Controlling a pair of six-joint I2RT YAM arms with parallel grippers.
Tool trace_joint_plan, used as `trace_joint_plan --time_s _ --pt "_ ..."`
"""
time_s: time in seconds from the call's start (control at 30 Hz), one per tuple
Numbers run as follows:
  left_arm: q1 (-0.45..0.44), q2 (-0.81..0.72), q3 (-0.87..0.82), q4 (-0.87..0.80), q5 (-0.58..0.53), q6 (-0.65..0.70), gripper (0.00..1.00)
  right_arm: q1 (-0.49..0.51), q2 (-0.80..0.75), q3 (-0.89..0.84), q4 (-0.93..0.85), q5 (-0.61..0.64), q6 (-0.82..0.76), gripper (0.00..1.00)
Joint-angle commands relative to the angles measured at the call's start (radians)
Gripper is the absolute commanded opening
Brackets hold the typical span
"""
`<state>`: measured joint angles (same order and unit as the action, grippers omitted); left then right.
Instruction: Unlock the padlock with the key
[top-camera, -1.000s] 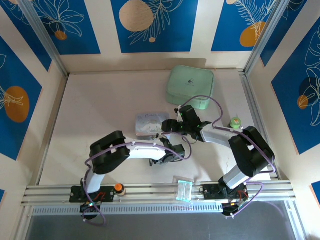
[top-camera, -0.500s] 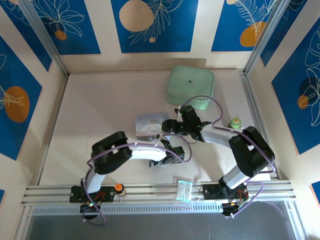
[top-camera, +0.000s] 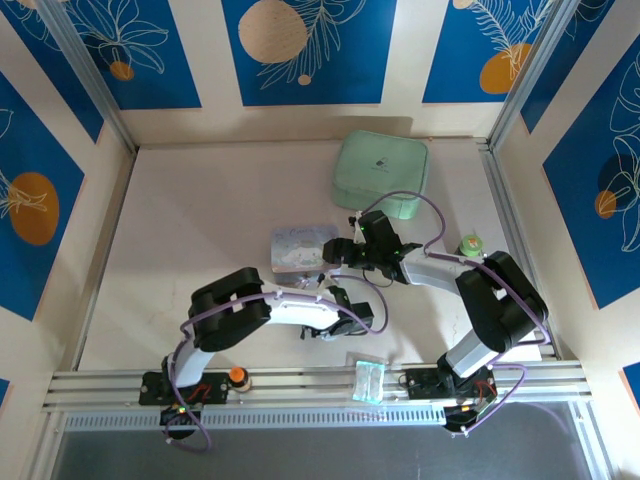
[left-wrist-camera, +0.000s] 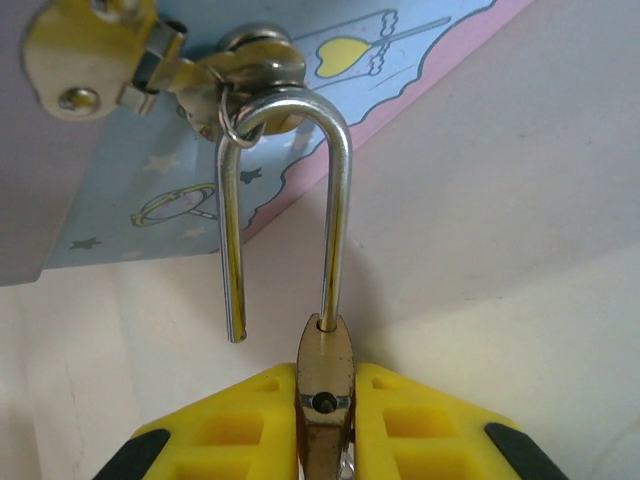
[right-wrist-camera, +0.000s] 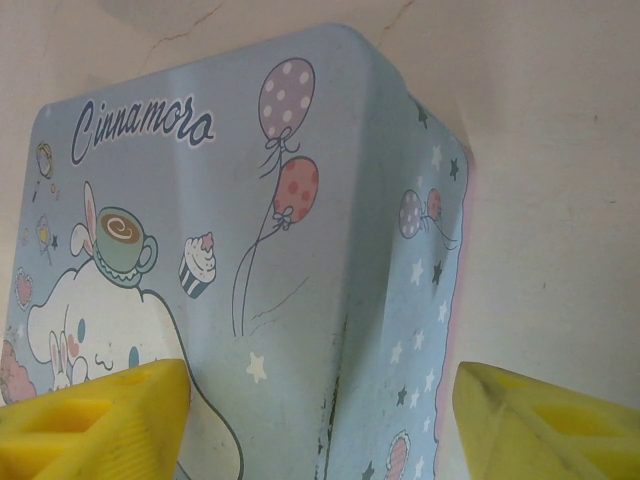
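A small brass padlock (left-wrist-camera: 325, 390) is clamped by its body between the yellow fingers of my left gripper (left-wrist-camera: 325, 420), which is shut on it. Its silver shackle (left-wrist-camera: 340, 200) stands open: one leg stays in the body, the other hangs free, and the loop still passes through the hasp (left-wrist-camera: 250, 65) of the blue cartoon tin (left-wrist-camera: 150, 170). The key is hidden. My right gripper (right-wrist-camera: 320, 420) is open, its fingers (right-wrist-camera: 90, 415) straddling a corner of the tin (right-wrist-camera: 250, 250). From above, both grippers, left (top-camera: 322, 290) and right (top-camera: 337, 252), meet at the tin (top-camera: 298, 247).
A mint-green case (top-camera: 380, 177) lies at the back of the table. A small green-topped object (top-camera: 469, 243) stands by the right arm. A clear plastic packet (top-camera: 367, 378) and an orange knob (top-camera: 237, 375) sit on the front rail.
The left arm has shifted a little to the right and toward the near edge. The right arm and the tin have stayed put.
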<state>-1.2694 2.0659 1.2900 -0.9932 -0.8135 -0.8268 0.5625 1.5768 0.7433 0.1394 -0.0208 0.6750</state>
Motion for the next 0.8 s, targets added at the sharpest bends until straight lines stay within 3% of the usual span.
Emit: trace_joint_plan --time_s 0.0,0.1,0.2,0.33,0.6,0.73,0.77 --pt "0.001 -0.017 -0.016 0.045 0.01 0.057 0.17 -0.004 0.046 -0.022 -0.108 0.025 -0.003 0.69" --pt "-0.005 -0.047 -0.031 0.064 0.036 0.061 0.21 -0.006 0.042 -0.023 -0.109 0.027 -0.003 0.69" --pt "-0.014 -0.08 -0.04 0.081 0.052 0.067 0.32 -0.009 0.042 -0.021 -0.11 0.027 -0.002 0.69" --pt "-0.016 -0.134 -0.052 0.112 0.068 0.083 0.36 -0.01 0.038 -0.017 -0.113 0.022 -0.005 0.69" --pt "0.012 -0.301 -0.084 0.183 0.123 0.143 0.69 -0.013 -0.024 0.013 -0.139 0.019 -0.048 0.73" --pt "0.064 -0.46 -0.152 0.285 0.205 0.224 1.0 -0.013 -0.088 0.02 -0.156 0.036 -0.083 0.83" --pt "0.082 -0.499 -0.164 0.298 0.216 0.246 0.99 -0.01 -0.107 0.023 -0.175 0.053 -0.089 0.99"
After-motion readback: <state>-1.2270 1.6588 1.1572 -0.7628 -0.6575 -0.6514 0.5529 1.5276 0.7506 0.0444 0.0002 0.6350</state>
